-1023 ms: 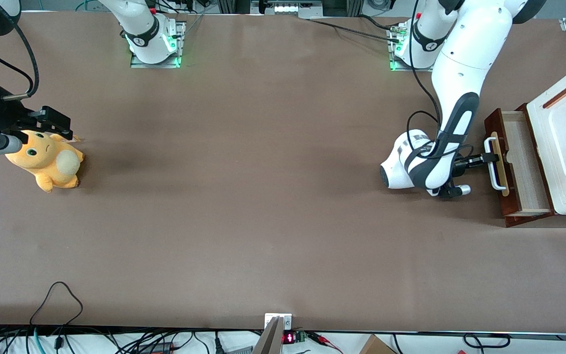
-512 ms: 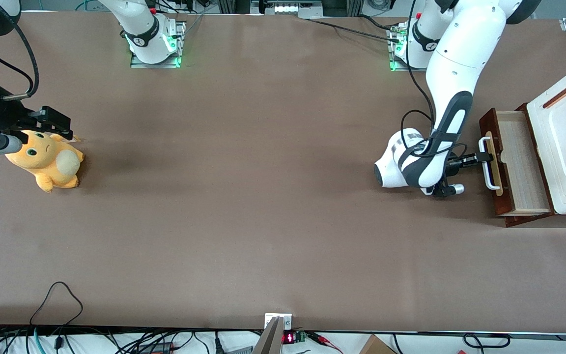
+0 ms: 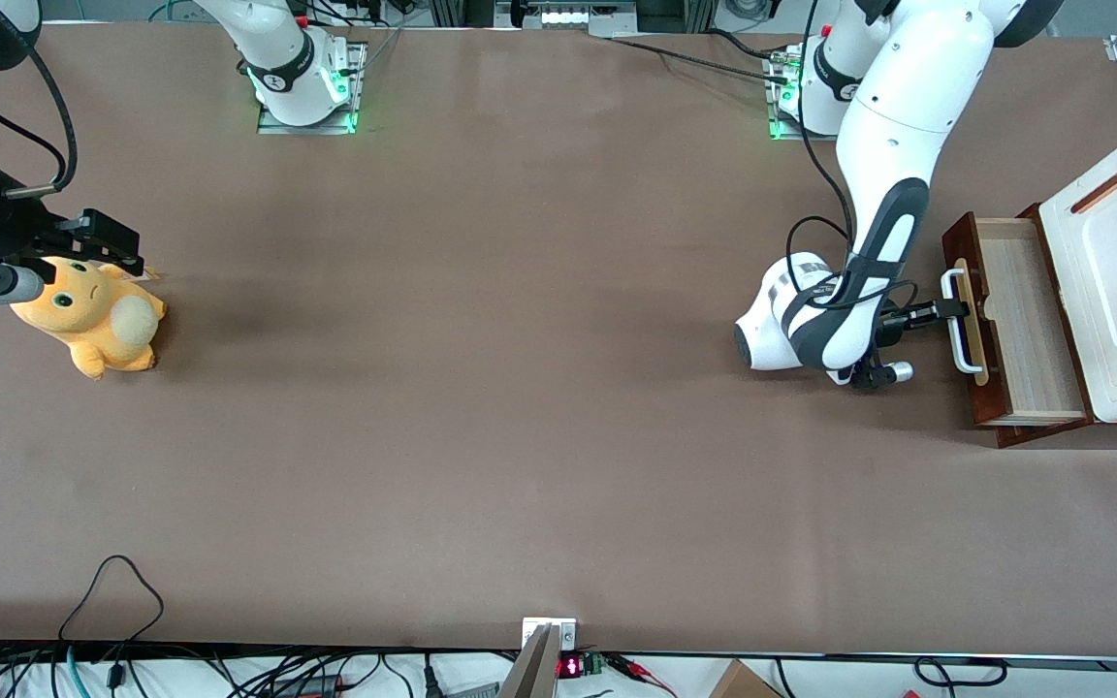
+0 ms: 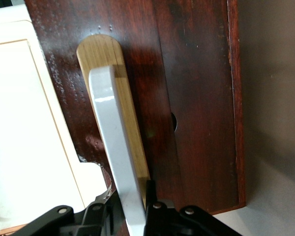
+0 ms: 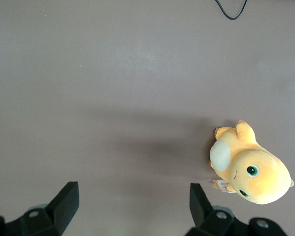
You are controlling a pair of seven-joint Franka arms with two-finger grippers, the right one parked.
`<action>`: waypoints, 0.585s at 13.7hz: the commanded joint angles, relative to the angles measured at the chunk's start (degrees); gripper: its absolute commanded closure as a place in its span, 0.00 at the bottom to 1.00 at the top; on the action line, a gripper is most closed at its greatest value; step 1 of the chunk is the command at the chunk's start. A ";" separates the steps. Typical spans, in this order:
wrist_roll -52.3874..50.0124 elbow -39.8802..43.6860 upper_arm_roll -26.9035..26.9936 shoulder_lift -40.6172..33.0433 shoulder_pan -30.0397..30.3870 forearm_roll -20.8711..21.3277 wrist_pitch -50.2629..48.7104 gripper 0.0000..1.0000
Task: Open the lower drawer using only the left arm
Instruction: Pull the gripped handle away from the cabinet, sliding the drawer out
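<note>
Reading the front view from its left edge, you first meet a yellow plush toy (image 3: 88, 315) lying on the brown surface (image 3: 481, 388) toward the parked arm's end; it plays no part here. Well apart from it, toward the working arm's end, you find the left arm (image 3: 893, 165) bent down with its hand (image 3: 946, 312) at the white handle (image 3: 958, 321) of the lower drawer (image 3: 1009, 320). That drawer stands pulled out from under the white cabinet (image 3: 1116, 291), its pale wooden inside open to view.

The hand is clamped narrow on the handle: in the left wrist view the black fingers (image 4: 160, 216) sit on either side of the white bar (image 4: 115, 152).

Judge the drawer as stiff, solid wood that should slide straight and not flex. The bar is smooth and likely slippery, so hold near its middle and pull square to the front, or the drawer may twist and bind.

The front view shows you how far the drawer is out; the wrist view cannot. The wrist view shows you the grip, the pale strip (image 4: 130, 123) under the bar and the dark red grain of the front. The right wrist view shows only the toy.
</note>
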 commanded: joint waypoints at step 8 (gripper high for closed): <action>-0.23 0.33 -0.98 0.16 -3.67 -7.07 -4.84 0.30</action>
